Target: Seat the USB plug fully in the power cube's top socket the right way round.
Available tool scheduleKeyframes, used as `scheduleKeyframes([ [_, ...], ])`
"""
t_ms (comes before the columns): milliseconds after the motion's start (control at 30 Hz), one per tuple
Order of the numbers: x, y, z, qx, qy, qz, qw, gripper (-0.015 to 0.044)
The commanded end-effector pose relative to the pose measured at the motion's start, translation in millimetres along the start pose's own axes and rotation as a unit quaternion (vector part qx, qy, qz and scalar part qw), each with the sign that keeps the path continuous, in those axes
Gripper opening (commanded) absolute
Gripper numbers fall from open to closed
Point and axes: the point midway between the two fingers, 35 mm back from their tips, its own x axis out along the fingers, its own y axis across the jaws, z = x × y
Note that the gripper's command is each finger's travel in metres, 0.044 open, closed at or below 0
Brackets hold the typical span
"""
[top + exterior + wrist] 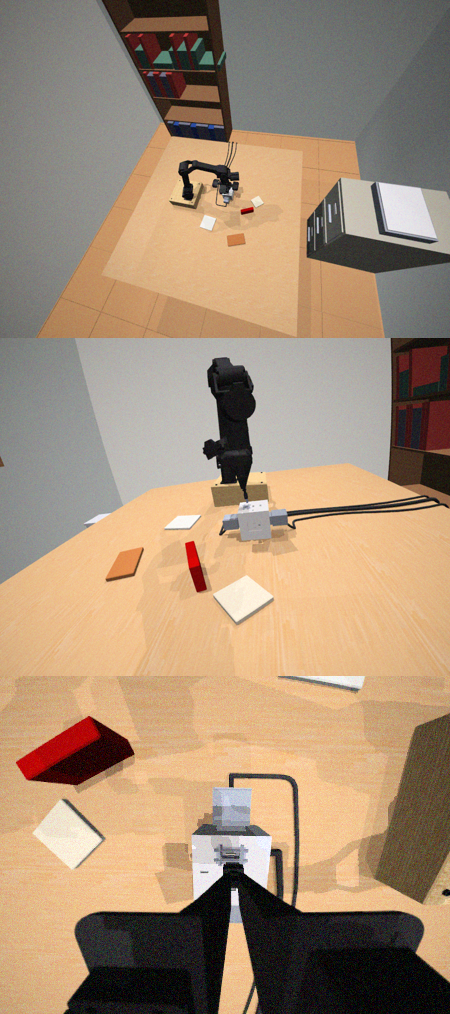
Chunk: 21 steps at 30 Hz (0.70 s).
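From high above, the top view is looking steeply down on my whole tabletop (254, 276) (349, 614). The exterior view is looking low across it toward my base (174, 202) (214, 498) from nearby. My wrist view is peering down past my gripper (224, 189) (246, 498) (233, 870), closest. Exterior and wrist are both showing the cube (255, 525) (206, 848).

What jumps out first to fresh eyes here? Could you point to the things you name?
The black arm (205, 166) (234, 421), reaching from its wooden base block (174, 201) (239, 495) down over the white power cube (255, 522) (205, 848). Next, the bright red block (247, 210) (195, 566) (62, 751) on the table, near a cream tile (257, 202) (243, 599) (69, 834).
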Motion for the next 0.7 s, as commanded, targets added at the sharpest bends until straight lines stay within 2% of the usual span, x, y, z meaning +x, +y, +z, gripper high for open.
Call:
scheduleKeyframes([
  [0,0.7,0.4,0.8,0.004,-0.003,0.001,1.000,0.0000],
  [667,3.2,0.6,2.1,0.010,-0.008,0.001,1.000,0.0000],
])
